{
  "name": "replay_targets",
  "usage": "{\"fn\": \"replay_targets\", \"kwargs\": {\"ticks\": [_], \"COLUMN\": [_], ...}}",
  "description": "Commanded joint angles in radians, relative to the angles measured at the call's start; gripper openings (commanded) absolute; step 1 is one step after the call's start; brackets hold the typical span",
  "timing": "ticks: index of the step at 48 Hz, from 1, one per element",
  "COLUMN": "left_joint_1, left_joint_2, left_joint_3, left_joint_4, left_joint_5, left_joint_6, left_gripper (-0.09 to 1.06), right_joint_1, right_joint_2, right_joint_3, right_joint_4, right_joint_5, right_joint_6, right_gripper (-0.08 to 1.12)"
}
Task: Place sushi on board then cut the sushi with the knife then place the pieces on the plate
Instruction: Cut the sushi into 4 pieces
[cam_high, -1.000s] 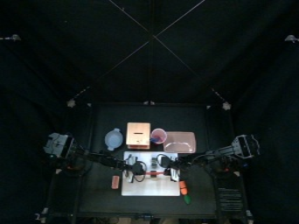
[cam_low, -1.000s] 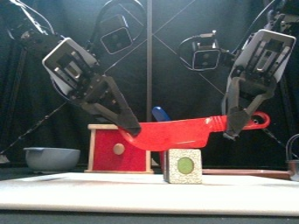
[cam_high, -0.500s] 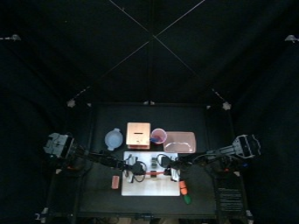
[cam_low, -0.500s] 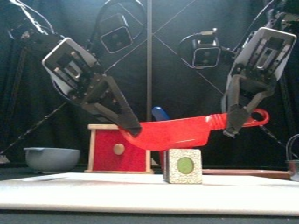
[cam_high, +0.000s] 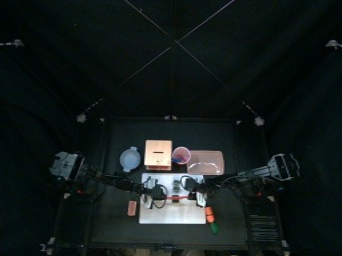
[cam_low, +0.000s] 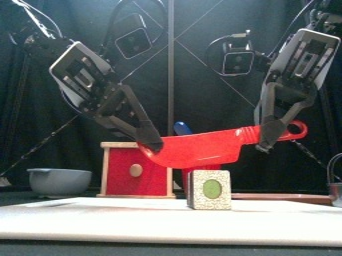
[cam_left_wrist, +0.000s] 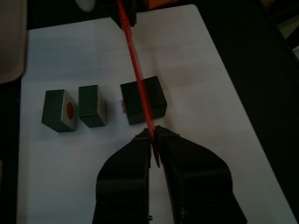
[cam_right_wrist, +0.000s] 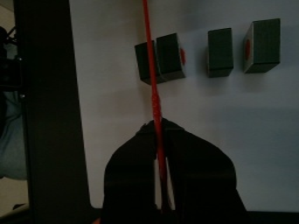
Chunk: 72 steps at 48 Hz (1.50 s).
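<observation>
Both arms meet over the white cutting board (cam_low: 80, 222), which fills the near part of the table. Between them they hold the red knife (cam_low: 214, 148) level from left to right, with its right end a little higher.

The left gripper (cam_low: 146, 145) comes down from the left, its jaws pinched narrow on the knife's left end. The right gripper (cam_low: 274, 135) comes down from the right, its jaws also pinched narrow, on the end with the looped handle.

Directly under the blade, one dark green sushi piece (cam_low: 207, 188) stands on the board with its pale cut face toward me. The blade hangs just over its top. From this low angle I cannot tell whether they touch.

My left wrist camera shows a second piece (cam_left_wrist: 90, 105) and a third piece (cam_left_wrist: 55, 109) in a row beside the first, each slightly apart from the next. They seem to lie farther back.

At the far left are the wooden box with a red drawer front (cam_low: 134, 170) and, left of it, the blue-grey bowl (cam_low: 60, 180). The pink tray (cam_high: 207, 160) lies beyond the board on the right.
</observation>
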Motion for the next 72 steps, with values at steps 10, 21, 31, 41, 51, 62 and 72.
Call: {"fn": "replay_targets", "kwargs": {"ticks": [10,21,31,41,51,62,72], "left_joint_1": [0.002,0.005,0.009,0.009,0.009,0.003,-0.009], "left_joint_2": [0.0,0.021,0.025,0.041,0.061,0.072,0.072], "left_joint_3": [-0.017,-0.021,-0.023,-0.025,-0.025,-0.023,-0.025], "left_joint_4": [0.003,0.002,0.0,0.0,-0.031,-0.069,-0.071], "left_joint_5": [-0.025,-0.025,-0.025,-0.025,-0.025,-0.017,-0.015], "left_joint_6": [0.003,0.003,0.003,0.0,-0.005,-0.003,-0.005], "left_gripper": [0.48,0.48,0.48,0.48,0.48,0.48,0.48], "right_joint_1": [-0.006,-0.012,-0.015,-0.011,-0.005,0.012,0.028], "right_joint_2": [-0.018,-0.011,-0.006,0.029,0.081,0.123,0.133], "right_joint_3": [0.0,0.0,0.002,0.0,-0.012,-0.025,-0.031], "right_joint_4": [0.002,0.0,-0.002,0.006,0.008,0.015,0.031], "right_joint_5": [-0.006,-0.011,-0.011,-0.011,-0.011,-0.011,-0.012], "right_joint_6": [0.002,0.002,0.002,0.002,0.002,0.002,0.005], "right_gripper": [0.4,0.4,0.4,0.4,0.4,0.4,0.4]}}
